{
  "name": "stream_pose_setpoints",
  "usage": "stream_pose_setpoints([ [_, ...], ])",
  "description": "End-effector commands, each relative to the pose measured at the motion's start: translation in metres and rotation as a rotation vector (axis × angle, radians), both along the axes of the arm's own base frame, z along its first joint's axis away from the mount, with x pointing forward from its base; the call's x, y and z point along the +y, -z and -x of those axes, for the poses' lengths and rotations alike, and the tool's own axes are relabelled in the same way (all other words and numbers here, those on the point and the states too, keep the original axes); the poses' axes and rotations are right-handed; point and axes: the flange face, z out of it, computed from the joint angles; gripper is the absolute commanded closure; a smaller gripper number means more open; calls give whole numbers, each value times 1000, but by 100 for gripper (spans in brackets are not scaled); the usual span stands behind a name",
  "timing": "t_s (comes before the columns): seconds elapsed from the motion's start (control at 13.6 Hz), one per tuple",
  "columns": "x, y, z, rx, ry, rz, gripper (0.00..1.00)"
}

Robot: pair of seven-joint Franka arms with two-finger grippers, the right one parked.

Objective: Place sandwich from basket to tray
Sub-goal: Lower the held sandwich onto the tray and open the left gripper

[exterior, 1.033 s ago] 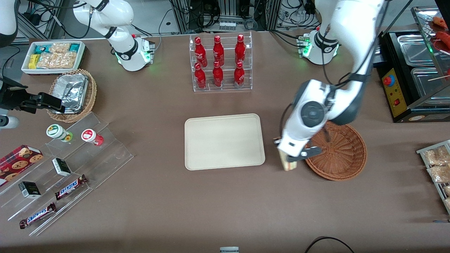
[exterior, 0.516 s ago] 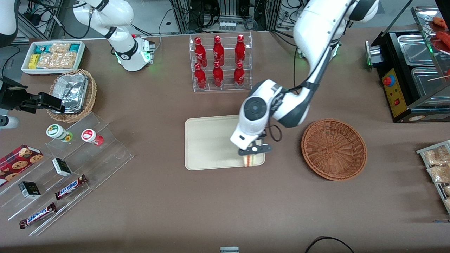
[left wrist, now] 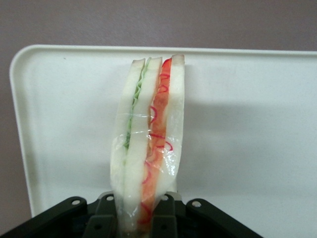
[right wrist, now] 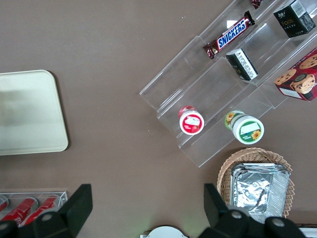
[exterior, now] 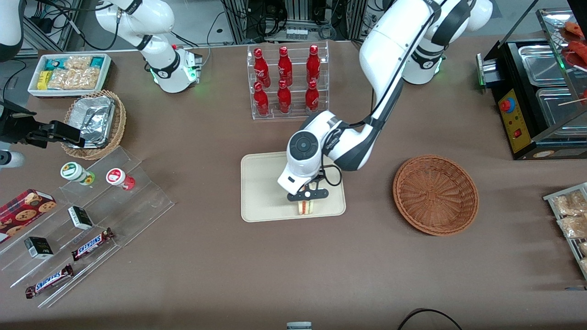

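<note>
The jaws are clamped on the sandwich (exterior: 305, 207). The gripper (exterior: 307, 196) holds it over the tray (exterior: 261, 192), lower centre of the front view. Placement step: lower, then release. The basket (exterior: 435, 195) sits empty.

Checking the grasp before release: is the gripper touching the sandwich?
Touching. The left wrist view shows the sandwich clamped upright between the gripper's fingers, over the tray.
</note>
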Motion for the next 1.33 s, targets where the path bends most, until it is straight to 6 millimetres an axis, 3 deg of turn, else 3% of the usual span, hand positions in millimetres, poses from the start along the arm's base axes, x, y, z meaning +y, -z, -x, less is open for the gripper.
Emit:
stream_pose_setpoints([
  [0.0,-24,-2,5,28,-24,-19,100],
  [0.44,-34,-1,20,75,-19,-52,100],
  [0.96,-36,6,17,52,-95,-49,100],
  [1.03,-36,7,17,52,-97,-49,95],
  [1.11,-35,8,17,56,-102,-50,44],
  [1.18,-36,10,18,52,-103,-41,1],
  [1.25,-37,12,17,44,-104,-32,0],
])
